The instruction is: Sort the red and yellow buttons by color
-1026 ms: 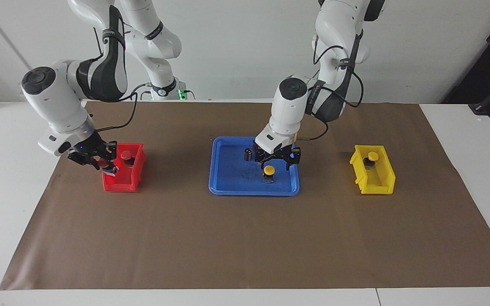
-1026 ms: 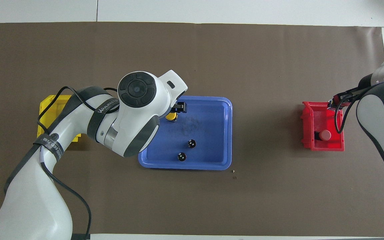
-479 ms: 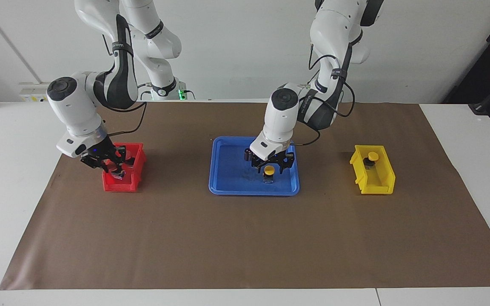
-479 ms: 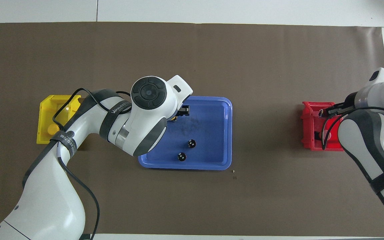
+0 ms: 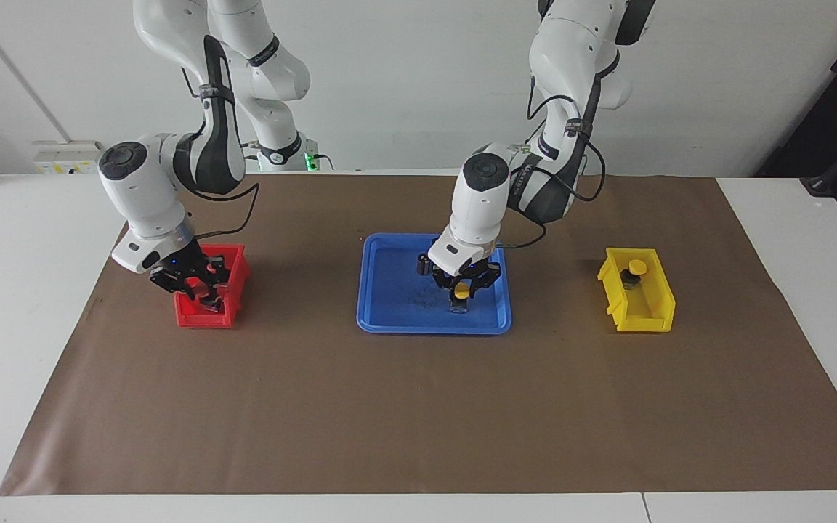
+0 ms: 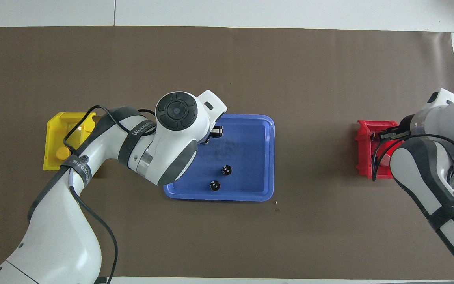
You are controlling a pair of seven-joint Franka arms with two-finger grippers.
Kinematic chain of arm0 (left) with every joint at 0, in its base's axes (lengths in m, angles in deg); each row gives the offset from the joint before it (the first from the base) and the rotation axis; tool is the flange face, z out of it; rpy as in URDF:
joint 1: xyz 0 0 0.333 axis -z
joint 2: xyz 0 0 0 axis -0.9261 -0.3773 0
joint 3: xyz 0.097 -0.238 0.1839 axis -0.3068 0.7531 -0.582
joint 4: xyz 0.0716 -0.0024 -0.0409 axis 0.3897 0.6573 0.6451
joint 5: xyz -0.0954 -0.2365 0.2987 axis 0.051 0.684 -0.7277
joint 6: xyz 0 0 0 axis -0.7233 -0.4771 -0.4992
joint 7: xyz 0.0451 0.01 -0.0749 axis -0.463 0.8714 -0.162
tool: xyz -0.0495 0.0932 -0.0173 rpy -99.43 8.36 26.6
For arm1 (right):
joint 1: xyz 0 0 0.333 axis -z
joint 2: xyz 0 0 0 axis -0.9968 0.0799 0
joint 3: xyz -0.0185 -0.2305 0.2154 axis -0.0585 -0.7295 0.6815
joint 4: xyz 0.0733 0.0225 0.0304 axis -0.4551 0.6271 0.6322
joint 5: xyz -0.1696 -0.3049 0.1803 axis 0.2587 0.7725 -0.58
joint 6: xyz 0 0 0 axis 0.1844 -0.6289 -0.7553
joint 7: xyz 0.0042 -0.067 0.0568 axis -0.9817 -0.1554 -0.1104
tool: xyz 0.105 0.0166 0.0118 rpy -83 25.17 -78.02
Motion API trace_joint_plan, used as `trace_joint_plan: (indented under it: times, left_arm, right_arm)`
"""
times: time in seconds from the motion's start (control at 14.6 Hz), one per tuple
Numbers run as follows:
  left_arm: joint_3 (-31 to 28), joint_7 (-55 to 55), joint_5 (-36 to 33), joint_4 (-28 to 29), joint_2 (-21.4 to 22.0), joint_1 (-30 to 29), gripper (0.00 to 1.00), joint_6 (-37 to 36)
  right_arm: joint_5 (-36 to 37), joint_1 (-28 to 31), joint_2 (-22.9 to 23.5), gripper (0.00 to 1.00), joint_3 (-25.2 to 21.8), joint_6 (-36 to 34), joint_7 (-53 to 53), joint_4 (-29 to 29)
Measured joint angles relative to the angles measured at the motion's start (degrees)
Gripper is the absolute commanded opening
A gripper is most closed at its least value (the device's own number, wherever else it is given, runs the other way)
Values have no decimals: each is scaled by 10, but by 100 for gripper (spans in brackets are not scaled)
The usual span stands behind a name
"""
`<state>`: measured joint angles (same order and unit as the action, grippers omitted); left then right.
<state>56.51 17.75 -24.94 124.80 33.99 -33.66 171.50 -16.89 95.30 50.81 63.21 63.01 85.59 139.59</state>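
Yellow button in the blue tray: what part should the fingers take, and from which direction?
Take the yellow button from straight above, fingers on either side of its round cap or the stubby base just under it. It stands upright in the blue tray with open floor around it, so a vertical approach looks safest. The left gripper is already shut on it that way.

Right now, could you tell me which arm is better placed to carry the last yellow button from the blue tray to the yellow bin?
Left: the left gripper is shut on that yellow button; the right gripper is at the red bin.
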Motion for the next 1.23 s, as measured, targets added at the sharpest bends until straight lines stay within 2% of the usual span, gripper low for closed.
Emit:
trace_joint_plan:
  times: [0.14, 0.27, 0.34, 0.55, 0.68, 0.82, 0.96, 1.23]
  left_arm:
    - [-5, 0, 0, -18, 5, -1, 1, -37]
    - [-12, 20, -2, -45, 34, -22, 1, -103]
    - [-15, 48, -3, -56, 57, -48, 1, -139]
    - [-21, 215, -4, -61, 130, -185, 1, -211]
    - [-24, 304, -3, -57, 147, -265, 1, -217]
    - [-23, 324, -2, -43, 146, -298, 1, -212]
    - [-23, 328, -2, -7, 147, -315, 1, -177]
    - [-22, 348, -2, 62, 146, -325, 1, -101]
  right_arm:
    - [0, 0, 0, 70, 0, -2, 0, 0]
    - [0, -1, -1, 95, 1, -27, 1, -12]
    - [0, -2, -2, 100, 1, -56, 1, -30]
    - [0, -9, -9, 100, 3, -188, 1, -135]
    - [-1, -11, -17, 100, 3, -285, -3, -219]
    - [0, -8, -27, 100, 1, -375, -5, -287]
    - [3, -4, -37, 100, -3, -448, -14, -332]
    - [14, -9, -36, 100, -16, -461, -33, -346]
